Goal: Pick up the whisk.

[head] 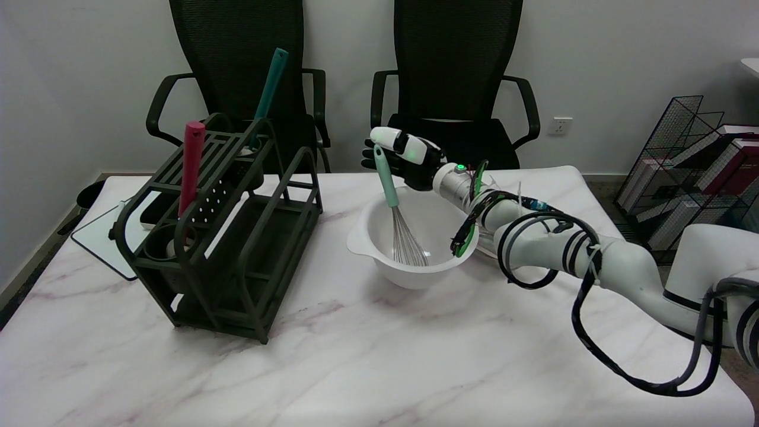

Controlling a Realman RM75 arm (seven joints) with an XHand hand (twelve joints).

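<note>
The whisk (389,188) stands tilted in a white mixing bowl (363,236) at the table's middle, its mint-green handle leaning up to the left and its wire loops resting on the bowl's bottom. My right hand (406,155) is at the top of the handle, coming in from the right above the bowl's far rim. Dark fingers (369,159) show just behind the handle's tip and a white fingertip lies above it. They are apart and not closed round the handle. The whisk still leans on the bowl.
A dark green utensil rack (237,237) stands left of the bowl, holding a red handle (191,166) and a teal handle (270,83). Two black chairs (456,71) stand behind the table. A wire book rack (688,154) is at the right, and a white board (101,237) lies at the far left.
</note>
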